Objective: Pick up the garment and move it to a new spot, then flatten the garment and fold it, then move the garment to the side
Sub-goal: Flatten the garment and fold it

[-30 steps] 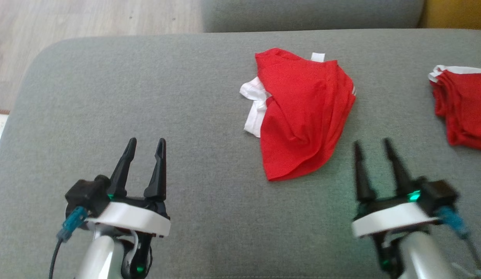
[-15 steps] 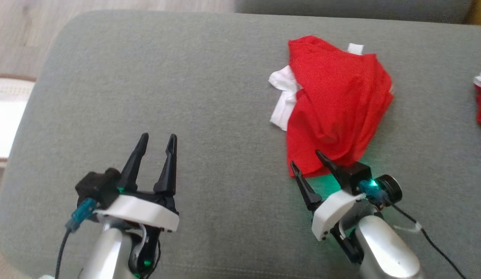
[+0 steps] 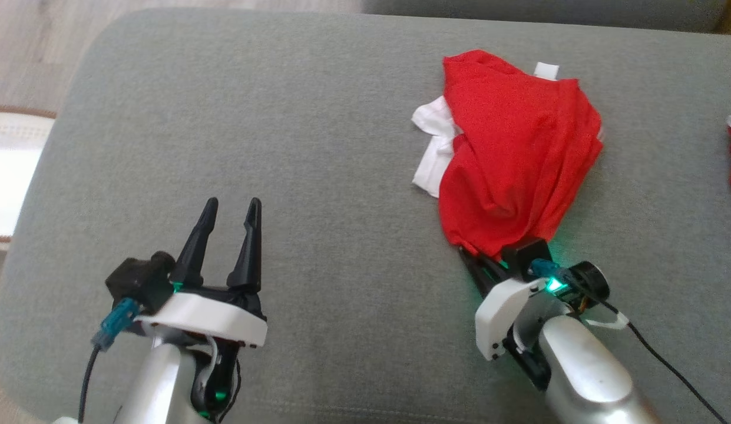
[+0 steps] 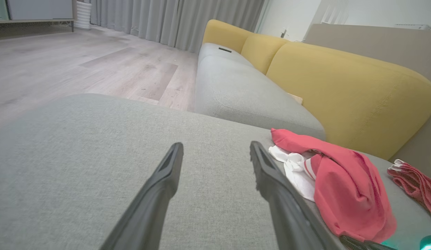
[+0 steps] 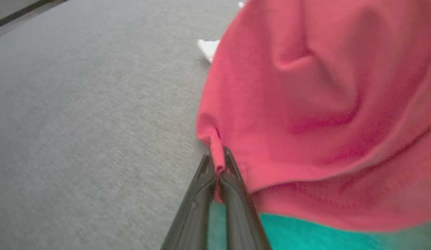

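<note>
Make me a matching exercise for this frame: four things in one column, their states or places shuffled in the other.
1 left gripper
2 right gripper
3 red garment
4 yellow backrest

A pinched at its near edge
B shut on a fold of fabric
C behind the grey seat
D open, holding nothing

Pairs: 1-D, 2-B, 3-A, 4-C
</note>
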`<state>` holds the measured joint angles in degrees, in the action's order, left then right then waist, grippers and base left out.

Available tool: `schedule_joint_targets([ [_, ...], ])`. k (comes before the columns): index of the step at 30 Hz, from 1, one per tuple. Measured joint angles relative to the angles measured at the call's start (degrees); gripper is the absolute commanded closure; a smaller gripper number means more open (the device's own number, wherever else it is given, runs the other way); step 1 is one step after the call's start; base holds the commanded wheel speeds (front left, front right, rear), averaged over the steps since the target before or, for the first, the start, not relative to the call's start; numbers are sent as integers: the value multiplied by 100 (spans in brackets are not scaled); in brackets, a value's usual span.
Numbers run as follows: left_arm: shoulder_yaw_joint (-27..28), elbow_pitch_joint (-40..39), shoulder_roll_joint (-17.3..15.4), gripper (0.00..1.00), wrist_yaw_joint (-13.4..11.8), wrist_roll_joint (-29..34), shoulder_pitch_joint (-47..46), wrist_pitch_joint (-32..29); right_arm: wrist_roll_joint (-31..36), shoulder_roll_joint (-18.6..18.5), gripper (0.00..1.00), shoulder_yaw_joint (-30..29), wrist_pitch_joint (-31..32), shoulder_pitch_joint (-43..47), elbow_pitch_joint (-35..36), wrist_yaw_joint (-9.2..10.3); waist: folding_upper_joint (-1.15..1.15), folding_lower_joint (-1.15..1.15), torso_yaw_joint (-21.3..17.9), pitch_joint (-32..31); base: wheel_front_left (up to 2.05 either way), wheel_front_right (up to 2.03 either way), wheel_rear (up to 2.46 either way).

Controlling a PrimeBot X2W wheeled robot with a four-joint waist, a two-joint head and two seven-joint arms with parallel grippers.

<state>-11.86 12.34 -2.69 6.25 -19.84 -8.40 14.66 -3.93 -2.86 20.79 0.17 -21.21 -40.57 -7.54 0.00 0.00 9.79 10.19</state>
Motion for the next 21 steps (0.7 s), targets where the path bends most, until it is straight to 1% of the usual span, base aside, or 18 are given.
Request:
schedule_joint_targets([
  [2,5,0,2,0,1,0,0,0,65,25,100,-166,-115,8,-38,0,0,0,-88,-24,0,0,0],
  [4,23,0,2,0,1,0,0,0,147,22,100,-504,-229,42,-69,0,0,0,-189,-55,0,0,0],
  [7,63,-2,4,0,0,0,1,0,444,12,100,-1299,-411,153,-38,0,0,0,-362,-113,0,0,0],
  [9,93,-2,4,0,-1,0,8,0,672,12,100,-1905,-490,269,102,0,0,0,-483,-161,0,0,0],
  [12,121,-4,4,0,-3,-15,24,0,993,14,100,-2769,-524,471,458,0,0,0,-654,-238,0,0,0],
  [14,121,-10,5,0,-19,-16,37,0,1169,14,100,-3243,-519,600,717,0,0,0,-759,-287,0,0,0],
  [18,102,-38,5,0,-21,-51,122,0,1358,20,100,-3829,-378,839,1145,0,0,0,-932,-357,0,0,0],
  [21,73,-49,7,0,-21,-51,121,0,1359,22,100,-4016,-205,976,1254,0,0,0,-989,-367,0,0,0],
])
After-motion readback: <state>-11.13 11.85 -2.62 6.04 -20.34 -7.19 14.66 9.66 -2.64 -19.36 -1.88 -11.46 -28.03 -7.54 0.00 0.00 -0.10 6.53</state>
